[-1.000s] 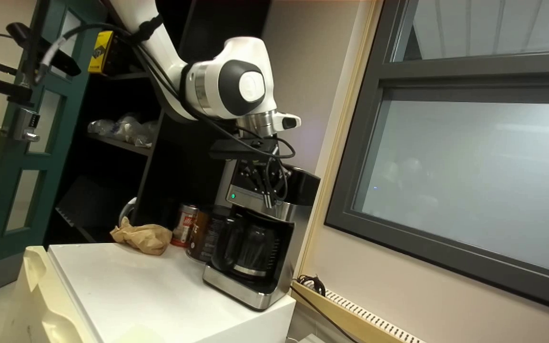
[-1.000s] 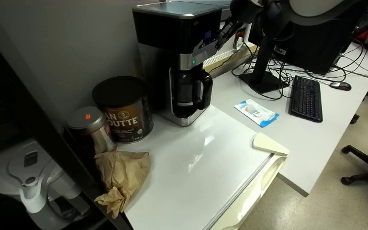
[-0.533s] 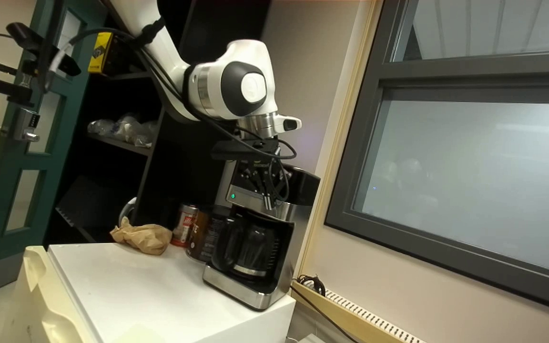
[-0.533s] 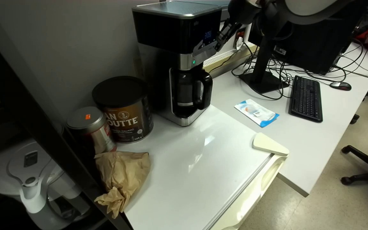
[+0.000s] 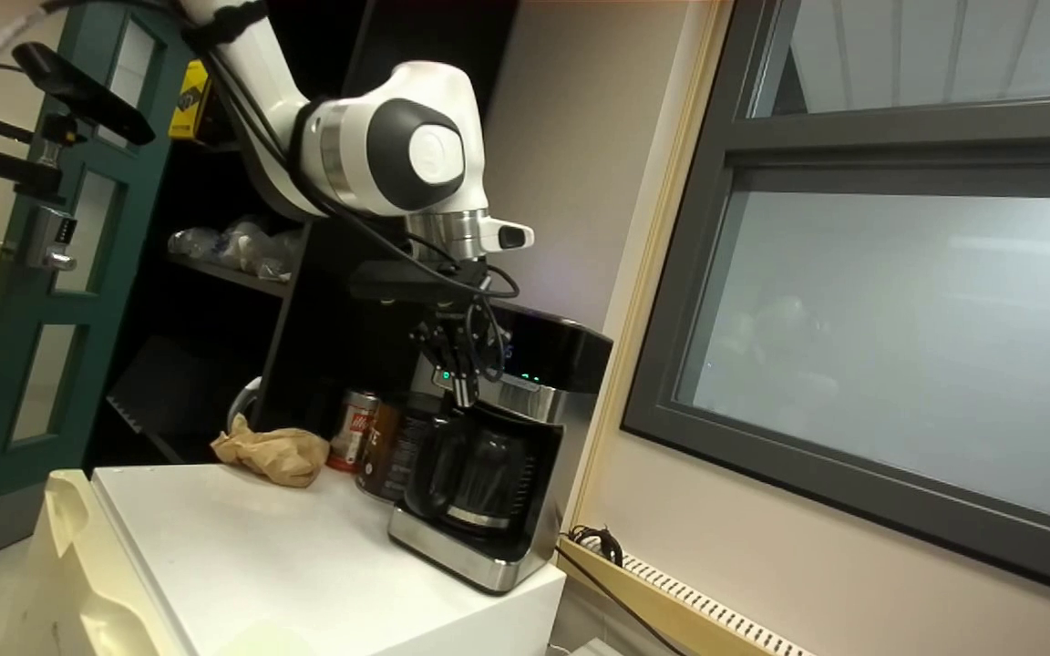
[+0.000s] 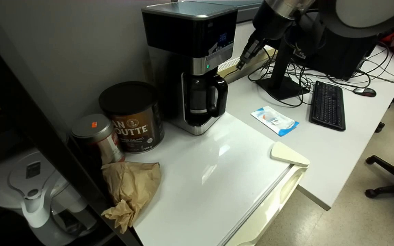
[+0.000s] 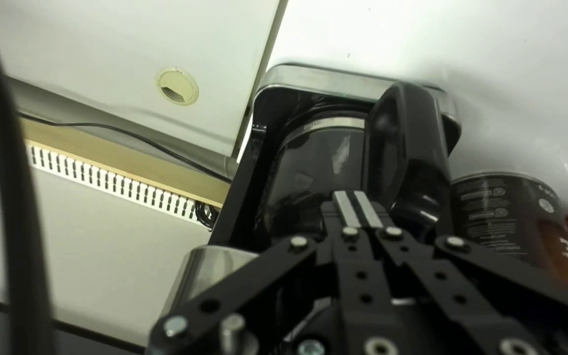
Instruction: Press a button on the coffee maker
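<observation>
The black and silver coffee maker (image 6: 171,32) stands upright on a white surface in both exterior views (image 5: 571,456). Its silvery control strip (image 6: 222,54) has a green light, and blue digits show on the small display (image 6: 223,37). Its dark glass carafe (image 7: 313,162) sits inside, with the handle (image 7: 407,148) facing out. My gripper (image 5: 463,399) is shut, with nothing between its fingertips. In an exterior view it hangs in front of the machine (image 6: 240,64), with a visible gap from the control strip. In the wrist view the fingertips (image 7: 358,209) overlap the carafe.
A brown coffee can (image 6: 132,116), a smaller silver-red can (image 6: 97,138) and a crumpled paper bag (image 6: 132,191) stand beside the machine. A monitor (image 6: 337,51), a keyboard (image 6: 327,106) and a packet (image 6: 275,119) are on the desk. A wall and window (image 5: 890,346) lie behind.
My gripper has moved away from the control strip, out in front of the machine and slightly lower. Green lights on the machine's front now show in an exterior view where the gripper covered them.
</observation>
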You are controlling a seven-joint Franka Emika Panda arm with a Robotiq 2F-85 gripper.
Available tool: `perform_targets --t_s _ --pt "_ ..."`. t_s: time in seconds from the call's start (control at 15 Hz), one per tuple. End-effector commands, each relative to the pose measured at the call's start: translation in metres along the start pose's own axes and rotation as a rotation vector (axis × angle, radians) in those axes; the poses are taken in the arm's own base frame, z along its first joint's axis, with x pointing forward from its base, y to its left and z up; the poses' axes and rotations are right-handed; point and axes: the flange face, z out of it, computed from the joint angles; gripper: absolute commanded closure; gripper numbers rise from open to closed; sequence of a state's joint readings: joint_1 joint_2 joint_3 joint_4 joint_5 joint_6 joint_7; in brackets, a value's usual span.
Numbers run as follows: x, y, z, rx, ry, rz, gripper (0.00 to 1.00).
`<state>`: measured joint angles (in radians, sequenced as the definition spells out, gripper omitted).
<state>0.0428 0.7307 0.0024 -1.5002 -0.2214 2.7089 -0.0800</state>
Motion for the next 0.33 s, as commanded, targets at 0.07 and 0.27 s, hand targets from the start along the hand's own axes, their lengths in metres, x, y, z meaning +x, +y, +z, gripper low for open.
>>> perform_targets --t_s 0.07,0.27 --pt "-0.042 -0.010 -0.036 0.007 -0.021 -0.059 1.00" --pt "-0.060 -0.012 -0.050 0.010 -0.039 -0.083 1.00"
